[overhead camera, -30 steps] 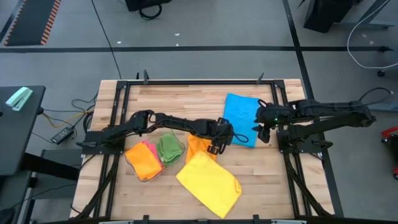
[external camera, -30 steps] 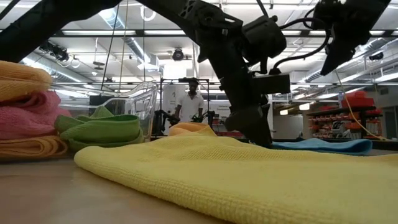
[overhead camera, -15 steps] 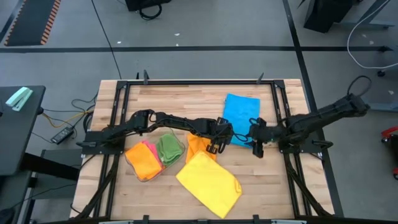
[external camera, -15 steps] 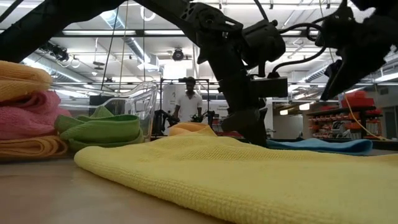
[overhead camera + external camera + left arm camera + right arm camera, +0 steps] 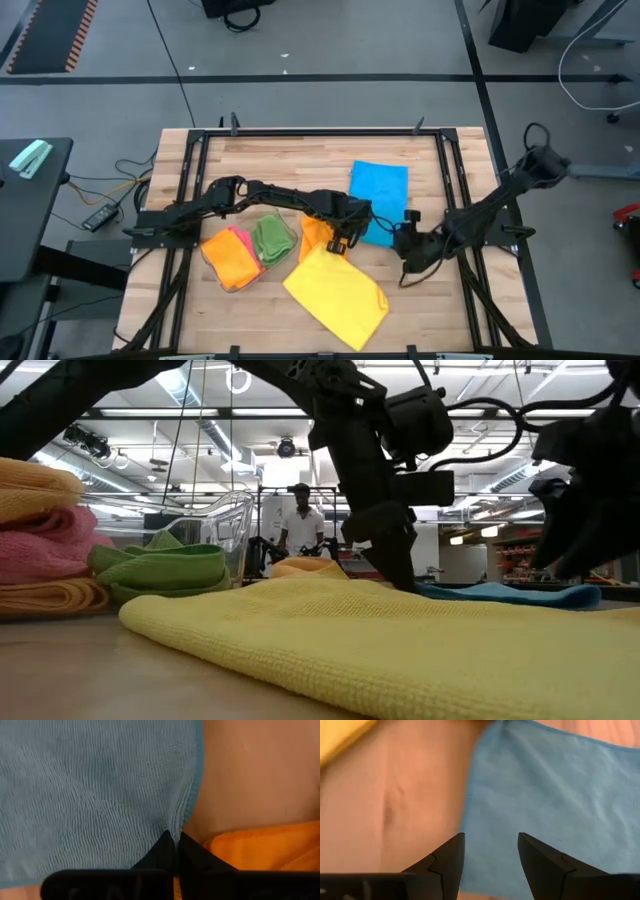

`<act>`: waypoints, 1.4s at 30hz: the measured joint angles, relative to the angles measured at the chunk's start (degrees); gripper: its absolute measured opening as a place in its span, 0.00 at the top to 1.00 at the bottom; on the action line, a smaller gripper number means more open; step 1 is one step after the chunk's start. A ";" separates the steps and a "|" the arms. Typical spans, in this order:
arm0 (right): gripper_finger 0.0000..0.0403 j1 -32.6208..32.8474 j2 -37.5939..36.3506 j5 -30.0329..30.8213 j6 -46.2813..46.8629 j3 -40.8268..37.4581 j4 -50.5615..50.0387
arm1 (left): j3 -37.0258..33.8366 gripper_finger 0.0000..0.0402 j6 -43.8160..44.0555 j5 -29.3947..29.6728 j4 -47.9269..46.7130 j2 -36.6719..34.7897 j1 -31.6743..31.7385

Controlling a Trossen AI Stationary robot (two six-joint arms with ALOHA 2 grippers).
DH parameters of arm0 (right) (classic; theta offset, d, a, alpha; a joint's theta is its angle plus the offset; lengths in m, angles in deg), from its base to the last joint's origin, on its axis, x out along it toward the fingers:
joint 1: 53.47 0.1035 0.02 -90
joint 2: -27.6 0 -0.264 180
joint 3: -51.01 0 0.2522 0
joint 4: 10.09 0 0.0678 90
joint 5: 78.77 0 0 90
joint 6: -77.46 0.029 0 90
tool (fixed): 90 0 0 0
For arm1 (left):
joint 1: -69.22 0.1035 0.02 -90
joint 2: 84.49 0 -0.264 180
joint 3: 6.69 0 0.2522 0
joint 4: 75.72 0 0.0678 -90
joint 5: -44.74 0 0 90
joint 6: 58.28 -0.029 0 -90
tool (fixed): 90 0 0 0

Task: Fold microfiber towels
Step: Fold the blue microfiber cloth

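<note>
place: lab/workshop | cues: ceiling strip lights (image 5: 150, 412), shelving (image 5: 515, 550), concrete floor (image 5: 330, 100)

— Where can my grippers pass?

— The far strip of table (image 5: 300, 155) is bare wood, and so is the near right part.

— And what blocks me?

— The yellow towel (image 5: 336, 295) sprawls across the near middle. The folded stack (image 5: 232, 258) and green towel (image 5: 273, 240) fill the left (a clear tray (image 5: 222, 520) holds them). My two arms crowd the blue towel's (image 5: 380, 190) near edge.
</note>
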 joint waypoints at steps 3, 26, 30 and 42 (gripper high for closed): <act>0.52 1.32 4.37 0.16 -1.34 0.02 5.65 | 0.00 0.97 1.25 0.00 -0.48 0.00 0.07; 0.52 2.04 17.37 9.95 -7.13 0.07 24.01 | 0.12 0.94 10.17 -2.93 -4.95 -2.69 -0.26; 0.52 2.02 17.37 9.85 -7.09 0.07 24.30 | 0.13 0.98 10.28 -2.93 -5.16 -2.73 -0.20; 0.52 2.00 21.49 10.92 -5.18 0.26 24.88 | 0.13 0.96 10.54 -2.92 -5.23 -2.99 -0.20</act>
